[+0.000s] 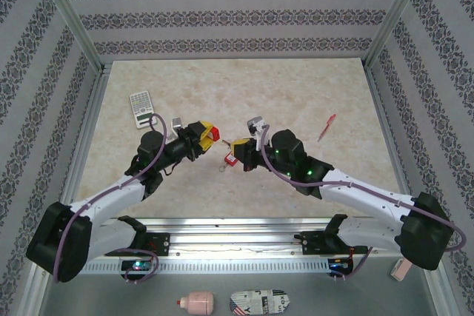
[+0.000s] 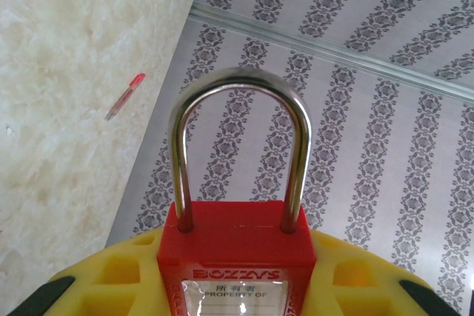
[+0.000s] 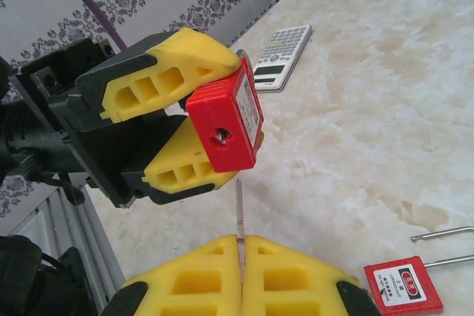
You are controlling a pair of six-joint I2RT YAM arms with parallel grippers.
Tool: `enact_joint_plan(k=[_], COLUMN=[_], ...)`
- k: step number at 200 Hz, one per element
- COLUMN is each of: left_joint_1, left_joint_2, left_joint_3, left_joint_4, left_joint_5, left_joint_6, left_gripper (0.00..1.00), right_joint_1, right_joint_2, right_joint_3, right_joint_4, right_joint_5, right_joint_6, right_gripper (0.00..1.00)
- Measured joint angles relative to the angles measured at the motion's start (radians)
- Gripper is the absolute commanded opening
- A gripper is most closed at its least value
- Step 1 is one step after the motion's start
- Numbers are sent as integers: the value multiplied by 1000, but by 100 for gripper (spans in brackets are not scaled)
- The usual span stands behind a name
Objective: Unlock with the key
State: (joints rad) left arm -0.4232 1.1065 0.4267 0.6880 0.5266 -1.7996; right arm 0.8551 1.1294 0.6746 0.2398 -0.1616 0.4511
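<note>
A red padlock [image 3: 226, 127] with a closed steel shackle [image 2: 238, 83] is held above the table by my left gripper [image 2: 235, 271], whose yellow fingers [image 2: 111, 271] are shut on its body. The keyhole [image 3: 220, 136] in its bottom face points toward my right gripper [image 3: 241, 246]. That gripper is shut on the key [image 3: 240, 209], whose thin blade sticks out between the pads. The blade tip stands just below the padlock, slightly right of the keyhole, not inserted. From above, the left gripper [image 1: 206, 137] and right gripper [image 1: 241, 146] face each other mid-table.
A second red padlock [image 3: 402, 286] with an open shackle lies on the table under the right gripper. A calculator [image 1: 141, 107] sits at the back left and a red pen [image 1: 326, 127] at the right. Patterned walls enclose the table.
</note>
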Motion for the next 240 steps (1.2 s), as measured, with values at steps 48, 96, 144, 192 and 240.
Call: enact_joint_plan(k=[48,96,144,192,240], left_joint_1=[0,0,1,1,1], left_joint_2=[-33,-39,-39,-39,-39], left_joint_3=[1,10,17,32,39], left_joint_4=[-91,-154,-169,-193,-213], left_joint_5=[23,31,32,42,46], left_joint_6=[4,16,21,39,49], left_gripper=[0,0,0,0,0], right_joint_1=[47,69,79,85,86], right_joint_2=[53,72,73,60,53], right_joint_3=[43,54,56,56,55], right_joint_4=[-5,-5,-19,-38,-51], right_joint_5=[28,50,82,101,112], right_joint_6=[-59,-92,-123,-152,-167], right_gripper=[0,0,0,0,0])
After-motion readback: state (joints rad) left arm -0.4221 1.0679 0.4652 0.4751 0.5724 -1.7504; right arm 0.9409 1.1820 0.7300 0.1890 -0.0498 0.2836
